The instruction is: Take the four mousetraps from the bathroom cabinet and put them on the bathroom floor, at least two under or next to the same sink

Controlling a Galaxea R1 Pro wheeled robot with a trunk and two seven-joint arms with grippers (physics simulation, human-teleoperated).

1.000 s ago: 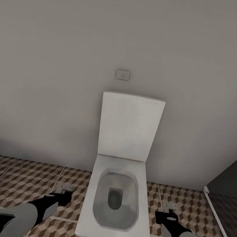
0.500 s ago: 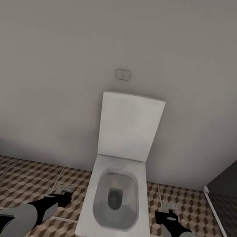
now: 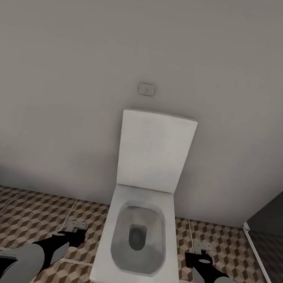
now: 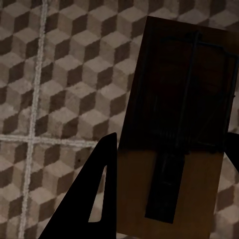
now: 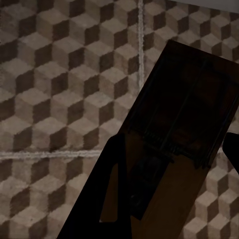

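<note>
My left gripper hangs low over the bathroom floor, left of a white toilet. It is shut on a mousetrap, a brown wooden board with dark wire, gripped between the black fingers. My right gripper hangs right of the toilet and is shut on another mousetrap. Below both traps lies the cube-patterned tiling. The cabinet and the sink are out of view.
A white square-bowled toilet with its lid up stands against the grey wall, between my two arms. A dark panel with a pale edge rises at the right. A small flush plate sits on the wall.
</note>
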